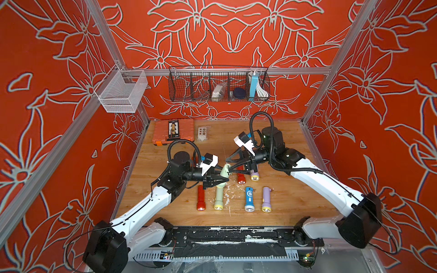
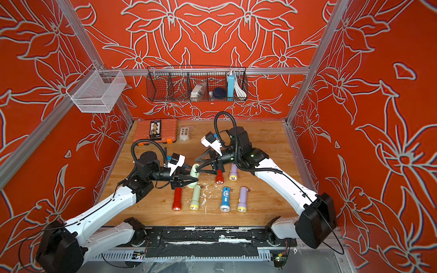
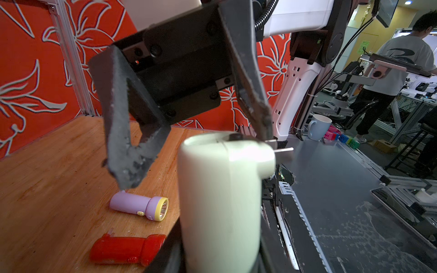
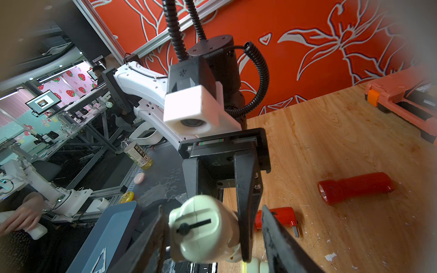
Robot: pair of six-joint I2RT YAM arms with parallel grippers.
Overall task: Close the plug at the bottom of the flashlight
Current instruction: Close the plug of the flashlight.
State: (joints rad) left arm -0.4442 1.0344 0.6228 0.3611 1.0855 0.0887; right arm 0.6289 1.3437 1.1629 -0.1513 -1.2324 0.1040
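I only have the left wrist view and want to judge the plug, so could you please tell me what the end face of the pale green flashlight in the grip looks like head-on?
Observer: In the right wrist view, the end face of the held flashlight shows a black bar running out from a round black pivot.
Operator: Thank you; how many flashlights lie on the table?
Observer: Seven: nearest, a red flashlight, pale green flashlight, blue flashlight and purple flashlight; behind them, two more red flashlights and a second purple flashlight.
Operator: What sits at the far edge?
Observer: An orange case, on the left arm's side.
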